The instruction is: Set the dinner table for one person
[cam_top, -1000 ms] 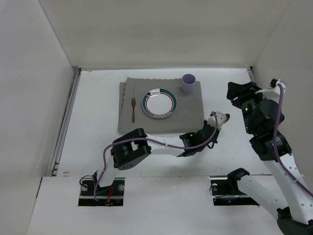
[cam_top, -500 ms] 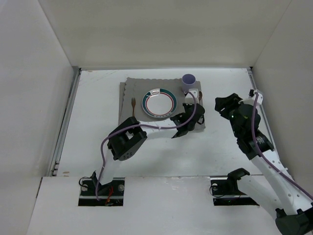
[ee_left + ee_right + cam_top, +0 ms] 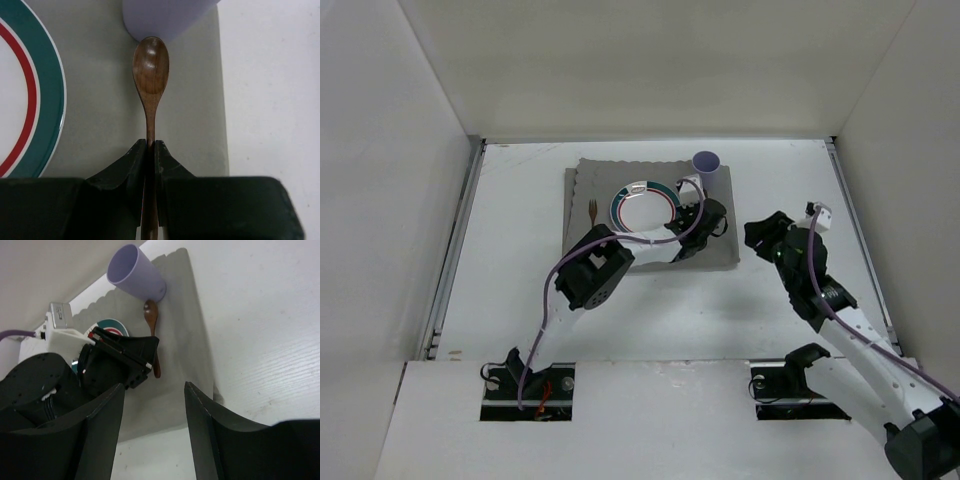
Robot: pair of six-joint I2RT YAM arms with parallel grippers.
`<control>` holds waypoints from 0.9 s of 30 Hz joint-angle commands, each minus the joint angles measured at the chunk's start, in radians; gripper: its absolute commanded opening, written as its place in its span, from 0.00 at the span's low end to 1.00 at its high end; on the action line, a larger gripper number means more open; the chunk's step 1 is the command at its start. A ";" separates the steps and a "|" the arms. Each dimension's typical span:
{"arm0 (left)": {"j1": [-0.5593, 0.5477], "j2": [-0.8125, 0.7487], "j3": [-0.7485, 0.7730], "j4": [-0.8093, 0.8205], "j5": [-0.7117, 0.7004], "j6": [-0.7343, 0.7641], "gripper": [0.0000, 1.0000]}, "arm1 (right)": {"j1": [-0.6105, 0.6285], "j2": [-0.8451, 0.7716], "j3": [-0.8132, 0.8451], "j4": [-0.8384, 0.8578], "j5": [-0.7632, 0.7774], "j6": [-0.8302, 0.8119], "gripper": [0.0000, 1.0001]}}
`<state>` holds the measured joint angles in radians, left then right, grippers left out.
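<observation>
My left gripper (image 3: 150,145) is shut on the handle of a brown wooden spoon (image 3: 150,70). The spoon lies along the grey mat (image 3: 100,100), right of the green and red rimmed plate (image 3: 30,100). Its bowl touches the foot of the purple cup (image 3: 165,17). In the top view the left gripper (image 3: 712,215) sits over the mat's right part, below the cup (image 3: 706,165). A fork (image 3: 592,208) lies left of the plate (image 3: 638,205). My right gripper (image 3: 153,385) stands open and empty above the white dinner table (image 3: 520,250), just right of the mat.
The mat (image 3: 582,255) lies at the table's far middle. Metal rails run along the left side (image 3: 455,250) and the right side (image 3: 855,230). White walls close in the table on three sides. The right arm (image 3: 820,290) leans in from the near right.
The left arm swung from right of the mat onto it, bringing the spoon up beside the cup. The right arm came down and left toward the mat's right edge, its jaws a little wider.
</observation>
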<state>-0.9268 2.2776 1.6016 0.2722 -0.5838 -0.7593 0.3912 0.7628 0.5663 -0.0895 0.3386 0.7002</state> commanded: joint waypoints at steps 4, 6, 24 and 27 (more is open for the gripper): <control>0.019 0.049 0.087 -0.042 0.016 -0.038 0.04 | 0.011 0.018 -0.016 0.126 -0.030 0.002 0.58; 0.019 0.065 0.103 -0.050 0.029 -0.038 0.04 | 0.013 0.018 -0.016 0.128 -0.032 0.002 0.58; -0.023 -0.055 -0.028 -0.016 -0.063 0.075 0.43 | 0.015 0.059 -0.016 0.155 -0.029 -0.002 0.64; -0.039 -0.133 -0.084 0.018 -0.076 0.109 0.49 | 0.008 0.050 -0.017 0.155 -0.023 -0.002 0.66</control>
<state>-0.9501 2.2734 1.5593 0.2615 -0.6170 -0.7090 0.4004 0.8257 0.5426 0.0101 0.3126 0.7002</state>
